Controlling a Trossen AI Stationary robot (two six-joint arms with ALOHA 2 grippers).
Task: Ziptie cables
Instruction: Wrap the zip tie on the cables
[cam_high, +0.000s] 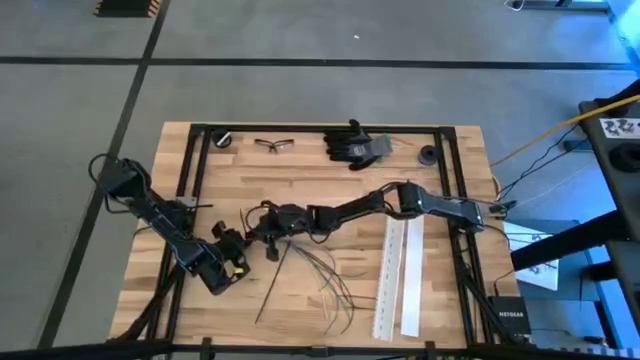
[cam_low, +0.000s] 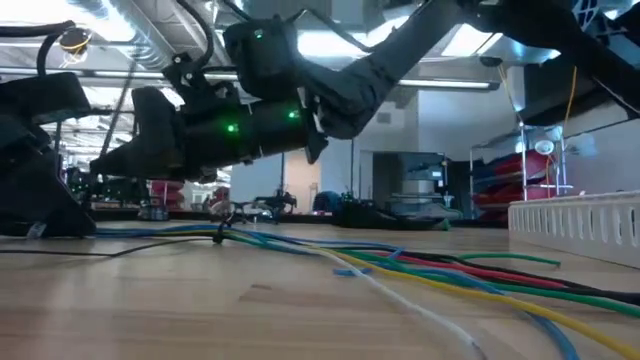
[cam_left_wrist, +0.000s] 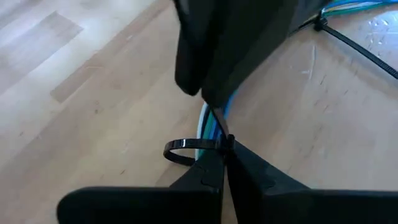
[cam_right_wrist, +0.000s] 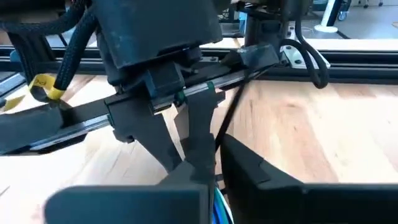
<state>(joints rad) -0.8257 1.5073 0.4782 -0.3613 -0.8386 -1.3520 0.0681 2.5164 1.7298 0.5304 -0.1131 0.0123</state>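
1. Left gripper (cam_left_wrist: 225, 158) is closed on the tail of a black ziptie (cam_left_wrist: 189, 149), whose loop goes around the cables (cam_left_wrist: 211, 121).
2. Right gripper (cam_high: 268, 232) is just beside it, at the table's middle; its fingers are together.
3. Cables (cam_high: 310, 272) fan out from the two grippers toward the near edge of the table (cam_high: 330, 170).
4. Two white strips (cam_high: 399, 275) lie to the right of the cables.
5. Gloves (cam_high: 355, 145) and glasses (cam_high: 274, 144) lie at the far edge.

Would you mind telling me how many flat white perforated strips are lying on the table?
2: both on the table's right side, lying side by side lengthwise, the left strip next to the right strip. None seems hidden.
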